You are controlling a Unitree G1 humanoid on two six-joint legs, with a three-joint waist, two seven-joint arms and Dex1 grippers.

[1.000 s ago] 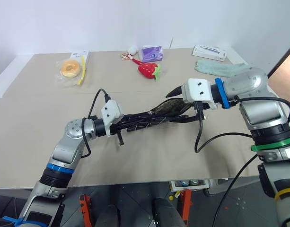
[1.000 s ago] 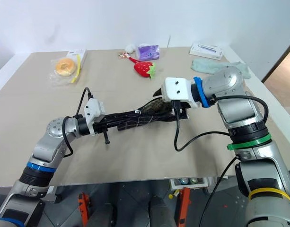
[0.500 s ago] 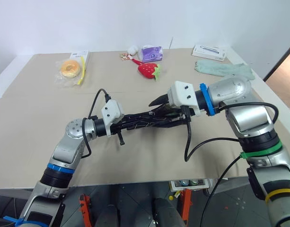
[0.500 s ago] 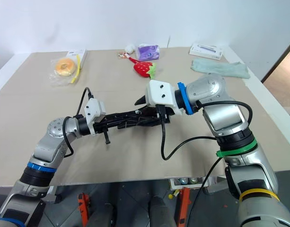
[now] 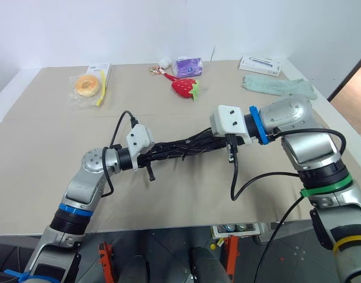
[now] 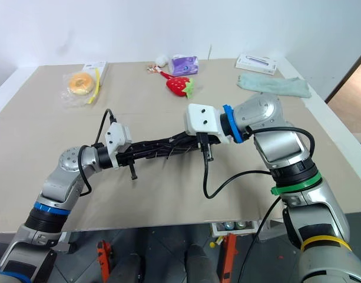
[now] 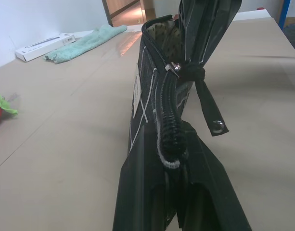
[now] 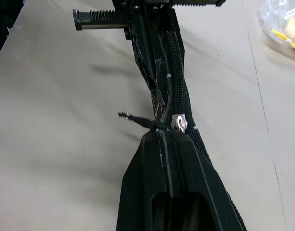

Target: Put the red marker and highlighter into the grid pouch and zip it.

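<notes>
The grid pouch, black with thin white lines, hangs stretched above the table between my two grippers. My left gripper is shut on its left end. My right gripper is shut on the pouch's top edge right beside the silver zipper slider. The black pull cord dangles loose from the slider. Past the slider the pouch mouth still gapes and shows dotted lining. The red marker and highlighter are out of view.
Along the table's far side lie a bagged donut, a red strawberry toy, a purple packet, a white box and a pale teal cloth. The tan tabletop lies bare below the pouch.
My right gripper slid left along the pouch and closed on its top edge by the slider, flattening the gaping mouth. The left gripper kept still.
</notes>
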